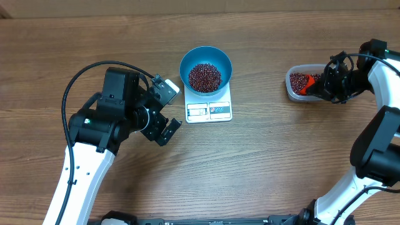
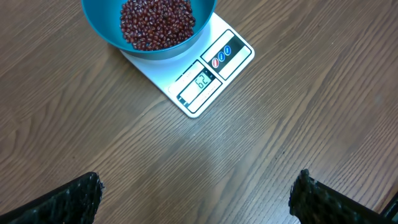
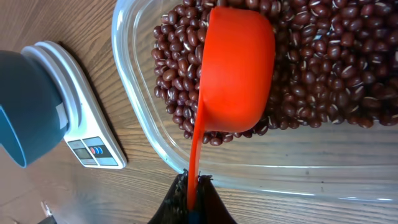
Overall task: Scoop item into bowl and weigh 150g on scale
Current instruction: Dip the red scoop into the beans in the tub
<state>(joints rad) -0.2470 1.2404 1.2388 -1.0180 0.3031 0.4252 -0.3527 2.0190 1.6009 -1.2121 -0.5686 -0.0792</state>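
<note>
Landmark: the scale, middle of the tabletop.

- Bowl sits on the scale's platform, at the end away from the display. It covers most of the platform. A mound of beans lies in its bottom. The display is lit, but I can't read the digits with confidence.
- Tub: well apart from the scale, on the right-arm side. The rest of the beans are in it.
- Right tool: clenched on the end of the scoop handle. The scoop's cup is inside the tub, its back toward the wrist camera, resting on or just over the beans. I can't tell whether it is loaded.
- Left tool: released, fingers wide, holding nothing, over bare tabletop near the scale on the left-arm side.

Handling, my read:
- The beans are small, hard and smooth, so they will pour freely, roll off a heaped scoop and bounce if dropped from high. I'd keep the loads modest and tip them low over the bowl's middle.
- The scoop looks like light, stiff plastic. A grip at the handle's end gives reach but lets the cup twist, so I'd keep it level while carrying.
- The bowl may slide on the slick platform; avoid knocking its rim. I'd judge the weighing partway done.
</note>
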